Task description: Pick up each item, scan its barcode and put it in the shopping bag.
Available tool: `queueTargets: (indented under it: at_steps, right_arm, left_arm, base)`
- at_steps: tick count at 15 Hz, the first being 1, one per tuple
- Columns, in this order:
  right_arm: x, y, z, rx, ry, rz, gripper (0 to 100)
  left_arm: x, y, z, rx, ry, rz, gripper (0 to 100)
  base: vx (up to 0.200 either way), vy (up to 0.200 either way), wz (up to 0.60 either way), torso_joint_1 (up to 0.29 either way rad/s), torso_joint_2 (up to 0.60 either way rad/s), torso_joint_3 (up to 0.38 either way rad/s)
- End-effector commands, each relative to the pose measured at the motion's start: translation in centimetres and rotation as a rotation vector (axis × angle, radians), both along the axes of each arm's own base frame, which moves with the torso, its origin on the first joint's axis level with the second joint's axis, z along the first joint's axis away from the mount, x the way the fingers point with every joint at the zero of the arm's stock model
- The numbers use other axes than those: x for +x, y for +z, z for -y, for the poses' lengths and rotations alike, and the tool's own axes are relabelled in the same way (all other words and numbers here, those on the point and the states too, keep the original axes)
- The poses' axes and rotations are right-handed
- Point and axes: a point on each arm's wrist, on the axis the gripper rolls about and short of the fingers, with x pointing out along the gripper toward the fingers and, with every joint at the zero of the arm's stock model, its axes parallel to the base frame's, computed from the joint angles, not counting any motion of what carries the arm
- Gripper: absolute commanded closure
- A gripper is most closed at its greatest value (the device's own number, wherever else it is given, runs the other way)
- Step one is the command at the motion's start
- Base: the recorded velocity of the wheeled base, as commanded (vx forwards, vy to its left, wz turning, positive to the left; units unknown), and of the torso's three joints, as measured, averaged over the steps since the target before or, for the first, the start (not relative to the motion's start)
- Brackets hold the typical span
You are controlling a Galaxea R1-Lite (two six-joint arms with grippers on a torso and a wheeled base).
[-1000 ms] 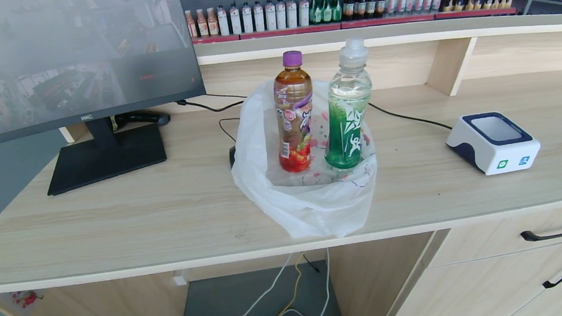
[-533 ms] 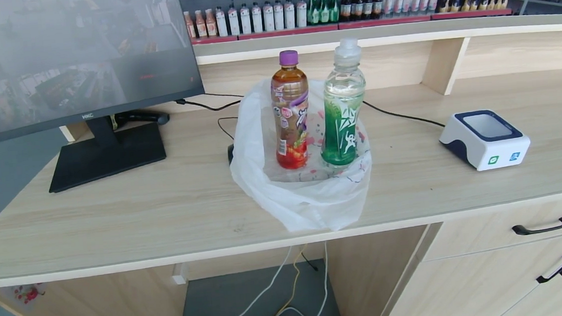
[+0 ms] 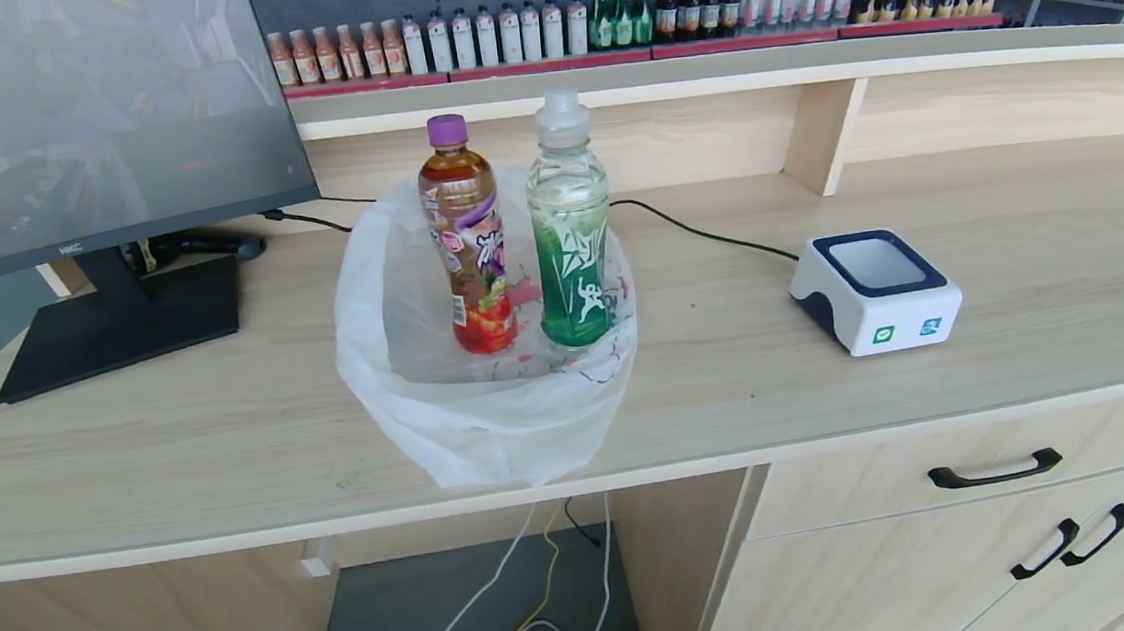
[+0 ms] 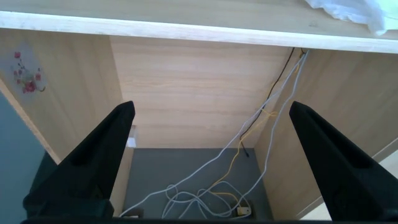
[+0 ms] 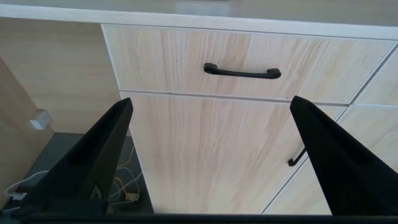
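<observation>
A white plastic shopping bag [image 3: 488, 392] lies open on the wooden counter [image 3: 180, 436]. Inside it stand two bottles side by side: a brown tea bottle [image 3: 464, 238] with a purple cap and a green bottle [image 3: 570, 225] with a clear cap. A white and navy barcode scanner [image 3: 874, 291] sits on the counter to the bag's right. My left gripper [image 4: 211, 168] hangs open above the counter's height, facing the knee space with loose cables. My right gripper [image 5: 208, 168] hangs open facing the drawer front, with nothing between its fingers.
A dark monitor [image 3: 85, 112] on a black stand fills the counter's left end. A black cable [image 3: 706, 234] runs behind the bag toward the scanner. Drawers with black handles [image 3: 996, 472] are below the counter at right. Shelves of bottles [image 3: 639, 19] line the back.
The whole head picture has shifted left, so the camera has turned to the right. The bottles, bag and scanner keep their places relative to each other.
</observation>
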Motion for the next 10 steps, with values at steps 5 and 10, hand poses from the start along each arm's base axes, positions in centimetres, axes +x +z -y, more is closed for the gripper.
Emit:
queueTargets:
  at_steps: [5,10]
  right_arm:
    - [0.01,0.01,0.00,0.000,-0.001,-0.001,0]
    - [0.01,0.01,0.00,0.000,-0.001,-0.001,0]
  left_arm:
    - [0.00,0.00,0.00,0.000,0.000,0.000,0]
    - [0.00,0.00,0.00,0.000,0.000,0.000,0]
  base:
    - [0.000,-0.200,0.00,0.005,0.00,0.001]
    - [0.000,-0.200,0.00,0.000,0.00,0.001]
